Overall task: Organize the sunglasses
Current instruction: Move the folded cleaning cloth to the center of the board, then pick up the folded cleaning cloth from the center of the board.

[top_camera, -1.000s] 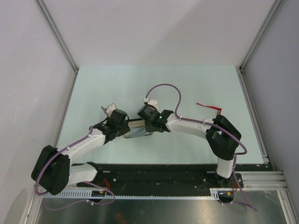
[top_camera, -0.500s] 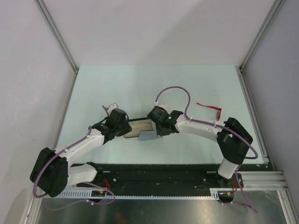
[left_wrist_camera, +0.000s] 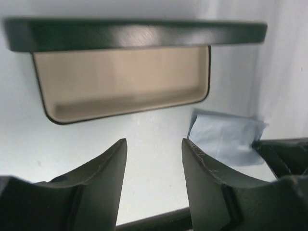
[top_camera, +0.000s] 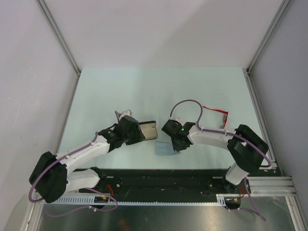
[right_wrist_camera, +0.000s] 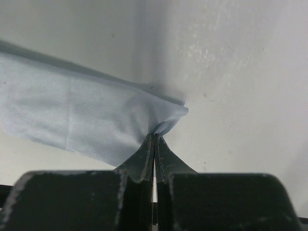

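Note:
The red sunglasses [top_camera: 215, 111] lie on the table at the right, partly behind my right arm. The black case [top_camera: 148, 130] stands open at the centre, its beige inside [left_wrist_camera: 120, 82] facing my left wrist camera. My left gripper [top_camera: 139, 132] is open and empty just left of the case [left_wrist_camera: 134, 33]. My right gripper [top_camera: 172, 144] is shut on a corner of the grey-blue cloth [top_camera: 164, 148], which trails to the left of the fingers [right_wrist_camera: 82, 120]. The cloth also shows in the left wrist view [left_wrist_camera: 226, 137].
The pale table [top_camera: 120, 91] is bordered by white walls and metal posts. A black base strip [top_camera: 159, 180] runs along the near edge. My right arm's purple cable [top_camera: 190, 102] loops above the table near the sunglasses.
My right gripper has pulled the cloth out of the case, right and toward the near edge. My left gripper has shifted right and let go of the case, which now stands open.

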Robot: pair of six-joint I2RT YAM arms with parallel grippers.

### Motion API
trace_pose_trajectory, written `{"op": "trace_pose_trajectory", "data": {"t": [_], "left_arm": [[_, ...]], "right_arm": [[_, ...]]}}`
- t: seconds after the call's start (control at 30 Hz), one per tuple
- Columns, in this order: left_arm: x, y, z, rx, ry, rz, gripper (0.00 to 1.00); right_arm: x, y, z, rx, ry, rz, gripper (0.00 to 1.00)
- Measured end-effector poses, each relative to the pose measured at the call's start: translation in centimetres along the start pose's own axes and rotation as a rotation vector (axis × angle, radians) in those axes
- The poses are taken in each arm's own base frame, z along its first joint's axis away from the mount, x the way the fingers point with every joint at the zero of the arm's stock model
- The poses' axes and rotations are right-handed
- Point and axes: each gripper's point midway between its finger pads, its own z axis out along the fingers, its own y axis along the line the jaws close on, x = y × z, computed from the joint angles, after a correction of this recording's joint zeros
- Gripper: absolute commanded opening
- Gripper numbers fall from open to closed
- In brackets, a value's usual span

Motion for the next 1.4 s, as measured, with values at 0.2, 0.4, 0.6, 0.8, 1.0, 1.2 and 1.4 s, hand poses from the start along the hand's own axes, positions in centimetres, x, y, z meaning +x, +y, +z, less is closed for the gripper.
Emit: {"op": "trace_pose_trajectory", "data": {"t": [0.2, 0.4, 0.6, 0.8, 1.0, 1.2, 1.4], "left_arm": [[3.0, -1.3, 0.5, 0.009, 0.078, 0.064, 0.61], [5.2, -2.8, 1.5, 0.008, 0.155, 0.097, 0.6], [5.9, -5.2, 2.3, 0.042, 0.19, 0.1, 0.56], [7.1, -6.1, 3.2, 0.041, 0.235, 0.099, 0.51], [8.1, -5.8, 3.6, 0.025, 0.267, 0.097, 0.4], [9.2, -6.0, 4.0, 0.019, 0.301, 0.111, 0.32], [9.7, -6.8, 4.2, 0.032, 0.319, 0.121, 0.29]], "right_arm": [[1.2, -1.2, 0.2, 0.017, 0.018, 0.007, 0.0], [1.6, -1.3, 0.4, 0.011, 0.009, 0.033, 0.0], [1.6, -1.4, 0.5, -0.026, -0.025, 0.092, 0.0], [1.5, -1.5, 0.5, -0.047, -0.042, 0.125, 0.0], [1.5, -1.5, 0.5, -0.056, -0.048, 0.129, 0.0], [1.5, -1.5, 0.5, -0.058, -0.049, 0.129, 0.0], [1.5, -1.5, 0.5, -0.058, -0.05, 0.13, 0.0]]}}
